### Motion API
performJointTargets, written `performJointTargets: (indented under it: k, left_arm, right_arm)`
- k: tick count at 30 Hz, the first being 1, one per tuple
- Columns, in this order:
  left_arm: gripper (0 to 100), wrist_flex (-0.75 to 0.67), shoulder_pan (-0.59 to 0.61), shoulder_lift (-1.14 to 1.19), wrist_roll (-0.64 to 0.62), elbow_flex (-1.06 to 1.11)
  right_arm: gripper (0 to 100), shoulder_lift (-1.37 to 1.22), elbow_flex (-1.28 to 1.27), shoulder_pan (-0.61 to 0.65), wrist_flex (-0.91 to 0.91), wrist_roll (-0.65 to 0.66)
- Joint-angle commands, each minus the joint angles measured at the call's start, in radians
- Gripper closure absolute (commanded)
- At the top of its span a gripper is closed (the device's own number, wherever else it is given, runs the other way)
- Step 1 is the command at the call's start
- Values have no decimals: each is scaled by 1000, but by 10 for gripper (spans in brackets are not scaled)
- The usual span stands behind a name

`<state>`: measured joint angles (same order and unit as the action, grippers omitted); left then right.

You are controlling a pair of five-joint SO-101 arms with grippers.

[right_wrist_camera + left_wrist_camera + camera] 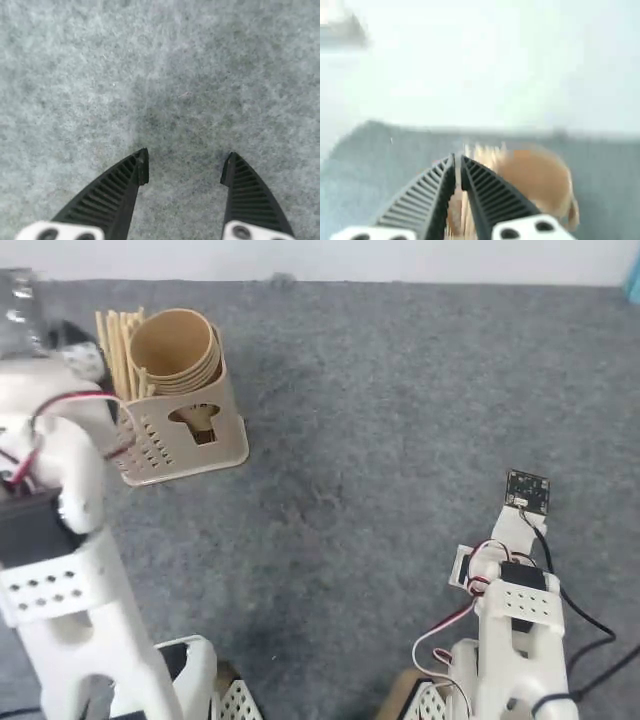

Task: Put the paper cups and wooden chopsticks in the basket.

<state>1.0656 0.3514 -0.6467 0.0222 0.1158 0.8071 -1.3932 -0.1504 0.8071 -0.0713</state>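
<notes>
Left gripper [458, 160]: nearly closed; the nearer arm.
Wooden chopsticks [485, 152], paper cups [540, 180]: seen just beyond it, upright in the basket [225, 435].
Right gripper [187, 165]: held wide.

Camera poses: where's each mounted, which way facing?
High: fixed overhead, looking down on table; left arm and right arm at near edge, basket far left.
Left wrist: looks past shut left gripper at cups, chopsticks, wall.
Right wrist: faces down at table past open right gripper.
Shared: high and left wrist both show cups, chopsticks.
</notes>
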Motion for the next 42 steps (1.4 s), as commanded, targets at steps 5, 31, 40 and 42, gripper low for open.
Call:
performJointTargets:
  k: [5, 31, 40, 42]
  left_arm:
    - [986, -764, 18, 2, -92, 320]
    - [915, 310, 265, -420, 227, 407]
    - [913, 147, 334, -606, 229, 938]
    - [912, 120, 379, -574, 239, 998]
  right_arm:
    - [747, 22, 5, -2, -16, 8]
    - [747, 22, 5, -2, -18, 8]
    - [747, 22, 3, -2, -13, 8]
    - [747, 22, 3, -2, -13, 8]
